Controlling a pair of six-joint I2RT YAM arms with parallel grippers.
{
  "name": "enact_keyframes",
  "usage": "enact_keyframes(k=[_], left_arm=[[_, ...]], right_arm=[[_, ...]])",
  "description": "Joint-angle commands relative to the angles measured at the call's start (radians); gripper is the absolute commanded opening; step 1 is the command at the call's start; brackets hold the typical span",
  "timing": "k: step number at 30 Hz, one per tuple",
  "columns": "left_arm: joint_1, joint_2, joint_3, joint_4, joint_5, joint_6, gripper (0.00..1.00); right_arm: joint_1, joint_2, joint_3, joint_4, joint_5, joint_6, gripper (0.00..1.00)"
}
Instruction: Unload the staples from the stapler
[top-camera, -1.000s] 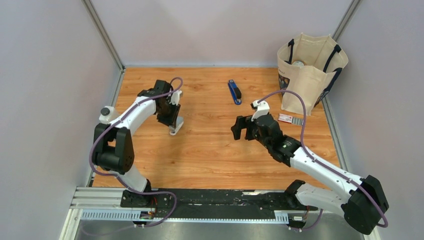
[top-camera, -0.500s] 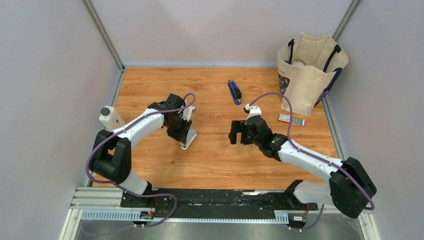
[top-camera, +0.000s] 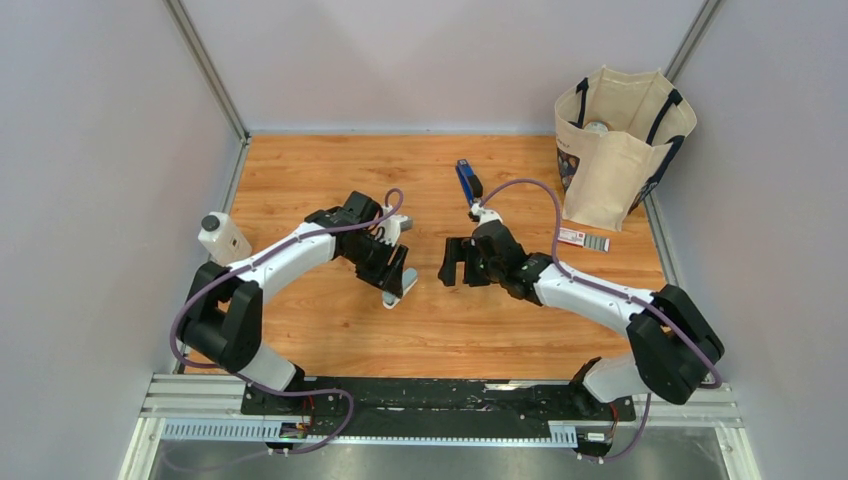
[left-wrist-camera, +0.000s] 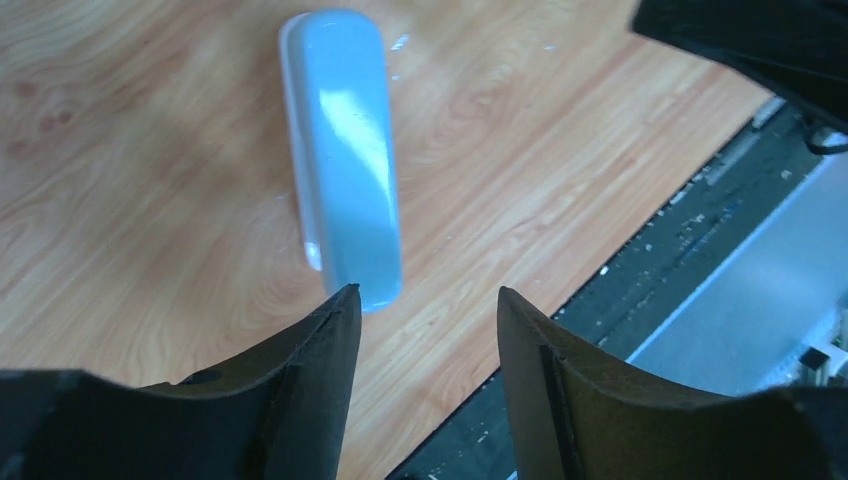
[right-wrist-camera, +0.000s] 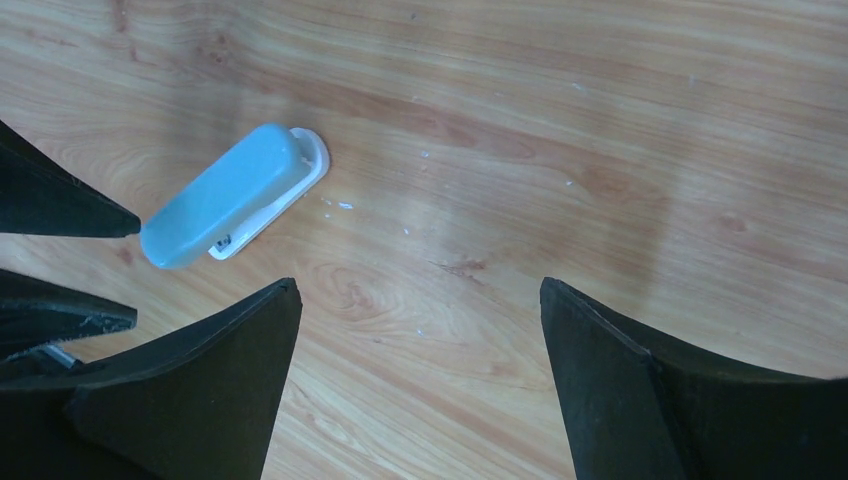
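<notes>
The royal-blue tool (top-camera: 468, 182) lies on the wooden table at the back centre, apart from both grippers. No staples show. My left gripper (top-camera: 392, 272) is open at the table's middle, and in its wrist view (left-wrist-camera: 425, 290) its left fingertip is at the near end of a pale grey-green oblong piece (left-wrist-camera: 343, 150). That piece lies flat on the wood (top-camera: 401, 288). My right gripper (top-camera: 455, 262) is open and empty just right of it, jaws wide over bare wood (right-wrist-camera: 420, 290). The piece shows at that view's left (right-wrist-camera: 225, 195).
A beige tote bag (top-camera: 620, 140) stands at the back right. A small red-and-white box with a grey tray (top-camera: 582, 238) lies in front of it. The black rail (top-camera: 430, 395) runs along the near edge.
My left gripper has moved right and toward the near edge, the pale piece moving with it. My right gripper has moved left toward the centre. The blue tool has not moved.
</notes>
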Motion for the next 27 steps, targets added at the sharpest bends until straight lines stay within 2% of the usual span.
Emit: enact_keyframes(k=[1, 7, 14, 17, 20, 27], left_arm=[[-0.008, -0.071, 0.016, 0.02, 0.14, 0.002, 0.61], [0.019, -0.12, 0.04, -0.023, 0.066, 0.039, 0.62], [0.278, -0.151, 0.134, -0.088, -0.026, 0.045, 0.61], [0.349, -0.195, 0.132, -0.098, -0.076, 0.065, 0.61], [0.363, -0.255, 0.112, -0.115, -0.147, 0.105, 0.61], [0.363, -0.335, 0.054, -0.135, -0.214, 0.171, 0.62]], right_arm=[[0.008, 0.025, 0.055, -0.017, -0.072, 0.062, 0.93], [0.048, 0.032, 0.077, -0.037, -0.095, 0.107, 0.92], [0.148, 0.172, 0.26, -0.143, -0.058, 0.162, 0.93], [0.177, 0.244, 0.329, -0.16, -0.075, 0.204, 1.0], [0.192, 0.308, 0.387, -0.159, -0.098, 0.236, 1.0], [0.248, 0.44, 0.565, -0.301, 0.013, 0.286, 0.99]])
